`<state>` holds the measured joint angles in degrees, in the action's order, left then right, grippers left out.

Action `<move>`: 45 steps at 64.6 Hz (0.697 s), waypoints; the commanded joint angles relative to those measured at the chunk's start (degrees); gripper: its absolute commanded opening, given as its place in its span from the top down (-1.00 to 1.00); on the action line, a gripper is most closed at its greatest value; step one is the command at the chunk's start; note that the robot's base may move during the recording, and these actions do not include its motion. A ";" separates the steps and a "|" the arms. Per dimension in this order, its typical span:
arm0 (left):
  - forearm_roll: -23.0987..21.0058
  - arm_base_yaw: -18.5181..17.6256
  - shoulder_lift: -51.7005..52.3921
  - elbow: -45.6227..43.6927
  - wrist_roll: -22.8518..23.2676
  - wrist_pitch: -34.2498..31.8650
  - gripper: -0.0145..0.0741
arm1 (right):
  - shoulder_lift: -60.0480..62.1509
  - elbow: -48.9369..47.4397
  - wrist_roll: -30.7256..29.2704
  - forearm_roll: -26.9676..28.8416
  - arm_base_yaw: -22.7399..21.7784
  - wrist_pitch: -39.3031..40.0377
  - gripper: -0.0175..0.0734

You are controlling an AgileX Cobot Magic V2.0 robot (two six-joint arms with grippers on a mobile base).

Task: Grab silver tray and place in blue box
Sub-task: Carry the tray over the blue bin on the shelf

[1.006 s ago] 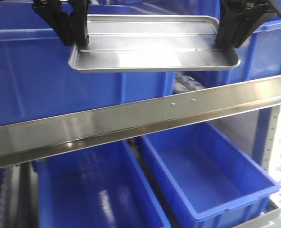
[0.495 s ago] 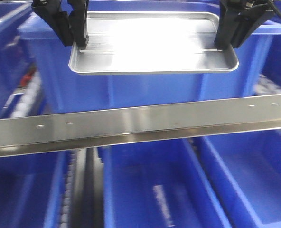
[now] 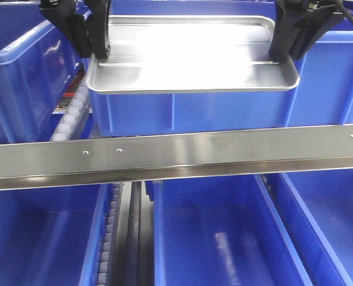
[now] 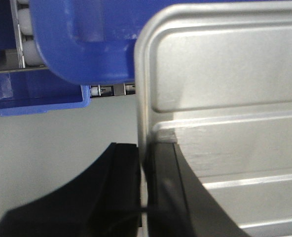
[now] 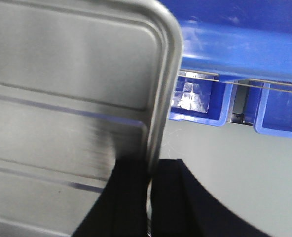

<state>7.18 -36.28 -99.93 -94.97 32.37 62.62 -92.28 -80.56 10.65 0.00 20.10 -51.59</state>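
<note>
A brushed steel rail [image 3: 176,156] is seen crossing the whole front view, with two small screws [image 3: 85,153] set in its left part. Beneath it, three blue bins are lined up side by side: the left bin [image 3: 39,238], the middle bin [image 3: 218,238] and the right bin [image 3: 334,226]. A track of white rollers [image 3: 69,122] is caught just right of a blue crate [image 3: 21,77] at upper left. Grey floor [image 4: 47,138] is shown in the left wrist view.

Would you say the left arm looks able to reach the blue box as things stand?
Probably yes: the left gripper, shut on the silver tray, hangs just short of the near edge of the blue box, and the steel rail sits lower, out of the way.
</note>
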 commanded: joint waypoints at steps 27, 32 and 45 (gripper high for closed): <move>-2.07 -0.53 3.02 -2.16 0.51 -4.82 0.65 | 2.67 -2.18 -1.02 2.75 0.58 3.01 0.49; -2.07 -0.53 3.02 -2.16 0.51 -4.82 0.65 | 2.67 -2.18 -1.02 2.75 0.58 3.01 0.49; -2.17 -0.53 3.02 -2.16 0.51 -4.82 0.65 | 2.67 -2.18 -1.02 2.75 0.58 3.01 0.49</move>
<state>7.18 -36.28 -99.93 -94.97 32.37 62.62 -92.28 -80.56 10.65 0.00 20.10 -51.59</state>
